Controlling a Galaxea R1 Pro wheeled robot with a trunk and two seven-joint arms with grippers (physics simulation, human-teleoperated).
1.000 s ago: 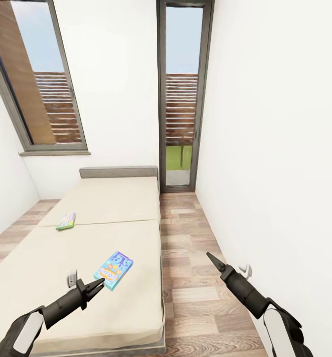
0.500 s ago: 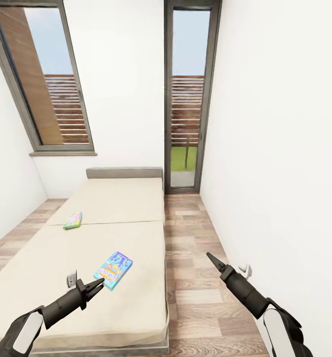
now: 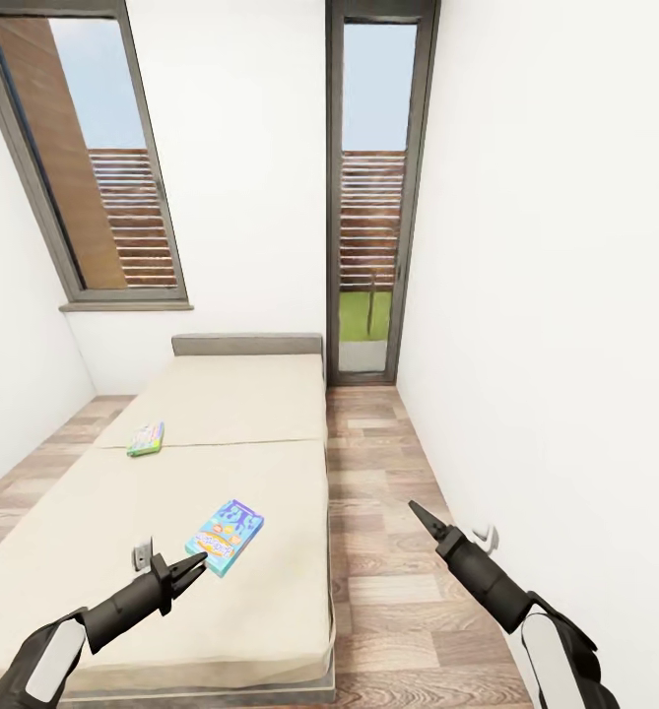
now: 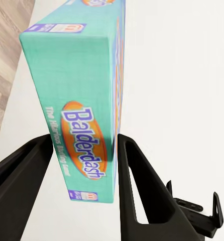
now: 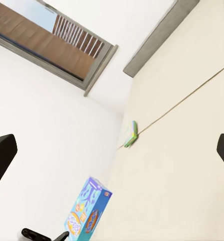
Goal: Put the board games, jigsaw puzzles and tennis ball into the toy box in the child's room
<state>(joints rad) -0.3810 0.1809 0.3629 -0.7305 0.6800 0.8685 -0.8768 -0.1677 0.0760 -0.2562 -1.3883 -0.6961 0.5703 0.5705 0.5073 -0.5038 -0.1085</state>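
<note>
Above the bed (image 3: pixel 221 414) the left gripper holds a blue game box (image 3: pixel 225 537), likely light and stiff; its near short edge suits gripping. Left fingers (image 4: pixel 137 186) are closed on that edge in the left wrist view, and the right gripper (image 5: pixel 112 150) is wide and empty.

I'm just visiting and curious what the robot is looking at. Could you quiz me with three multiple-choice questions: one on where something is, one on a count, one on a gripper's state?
1. Where is the blue game?
A. on the floor
B. in the left gripper
C. on a window sill

2. How many games lie on the bed?
A. one
B. three
C. four

3. How is the left gripper?
A. shut on a ball
B. shut on the blue game's end
C. shut on the green game

Answers:
1 B, it is held above the mattress.
2 A, the green game.
3 B, both fingers are against its sides.
</note>
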